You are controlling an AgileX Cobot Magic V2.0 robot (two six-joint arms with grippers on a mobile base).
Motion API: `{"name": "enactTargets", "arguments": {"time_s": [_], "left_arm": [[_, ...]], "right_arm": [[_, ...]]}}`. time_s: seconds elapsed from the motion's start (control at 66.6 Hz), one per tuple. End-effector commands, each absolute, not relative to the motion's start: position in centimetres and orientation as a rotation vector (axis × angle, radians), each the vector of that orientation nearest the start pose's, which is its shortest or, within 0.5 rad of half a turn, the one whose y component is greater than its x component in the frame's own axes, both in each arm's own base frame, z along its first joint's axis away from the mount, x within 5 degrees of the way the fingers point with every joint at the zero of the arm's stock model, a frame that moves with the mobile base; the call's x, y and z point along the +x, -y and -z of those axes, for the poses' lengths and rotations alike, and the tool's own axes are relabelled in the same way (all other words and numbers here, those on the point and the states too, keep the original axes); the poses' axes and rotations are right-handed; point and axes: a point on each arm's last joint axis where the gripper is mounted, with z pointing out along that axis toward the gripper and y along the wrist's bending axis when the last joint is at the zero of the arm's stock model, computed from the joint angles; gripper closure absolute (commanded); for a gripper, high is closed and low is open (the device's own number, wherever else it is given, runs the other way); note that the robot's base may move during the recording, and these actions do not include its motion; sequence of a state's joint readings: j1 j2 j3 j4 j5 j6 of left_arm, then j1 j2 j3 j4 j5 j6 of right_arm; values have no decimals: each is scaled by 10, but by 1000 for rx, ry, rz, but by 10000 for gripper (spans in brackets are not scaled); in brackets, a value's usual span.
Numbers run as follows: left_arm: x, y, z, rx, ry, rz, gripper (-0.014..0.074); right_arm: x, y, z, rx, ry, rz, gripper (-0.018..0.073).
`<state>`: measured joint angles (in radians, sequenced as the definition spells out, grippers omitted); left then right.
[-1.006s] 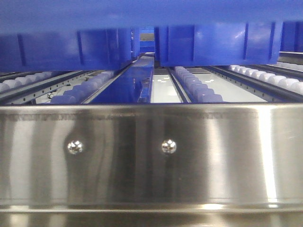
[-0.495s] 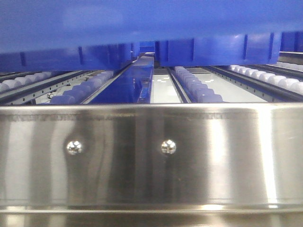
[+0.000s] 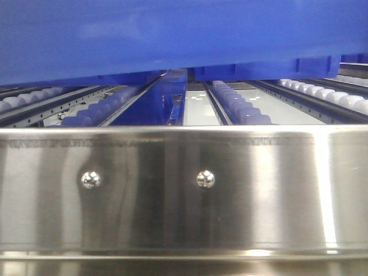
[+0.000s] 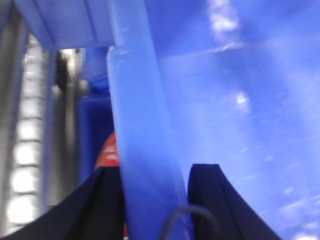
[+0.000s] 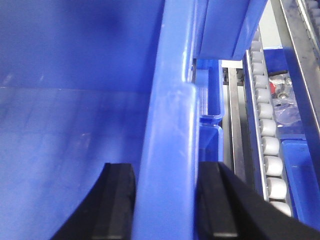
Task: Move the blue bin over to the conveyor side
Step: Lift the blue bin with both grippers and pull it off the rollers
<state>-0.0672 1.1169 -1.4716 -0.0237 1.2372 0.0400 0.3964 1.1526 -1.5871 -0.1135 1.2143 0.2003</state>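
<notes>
Beyond a brushed stainless-steel rail (image 3: 259, 190) and lanes of pale rollers (image 3: 238, 106), the blue bin (image 3: 172, 34) fills the front view's 12 o'clock band, with the left gripper (image 4: 155, 172) and right gripper (image 5: 167, 167) each clamped across its thickened rim, probably the surest hold on glossy, stiff, likely slippery plastic.

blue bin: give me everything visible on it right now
The blue bin is glossy royal-blue plastic, smooth-walled with a thick top rim. The part of its inside that shows is empty. It fills the top of the front view, above the roller tracks; contact there is unclear. The left gripper and right gripper each straddle a rim wall, one finger on either side, clamped on it.
</notes>
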Motion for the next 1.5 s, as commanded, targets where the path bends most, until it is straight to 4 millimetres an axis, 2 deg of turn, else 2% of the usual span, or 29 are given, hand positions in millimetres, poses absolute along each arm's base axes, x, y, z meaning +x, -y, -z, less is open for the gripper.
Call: {"name": "enactTargets", "arguments": {"time_s": [0.0,0.24,0.375,0.706,1.066,1.486], "left_arm": [[192,24,-477,173,-2231,25,614],[202,40,-480,149,-2223,-30,614],[205,40,-481,112,-2206,-17,614],[199,38,-504,99,-2113,1,614],[206,39,-491,98,-2224,-28,614],[208,40,-491,99,-2222,-27,614]], "right_arm": [[185,-63,-501,-220,-2089,-158,638],[185,-63,-501,-220,-2084,-158,638],[185,-63,-501,-220,-2088,-157,638],[199,-67,-487,-229,-2180,-109,638],[201,-68,-488,-229,-2163,-113,638],[201,-68,-488,-229,-2163,-113,638]]}}
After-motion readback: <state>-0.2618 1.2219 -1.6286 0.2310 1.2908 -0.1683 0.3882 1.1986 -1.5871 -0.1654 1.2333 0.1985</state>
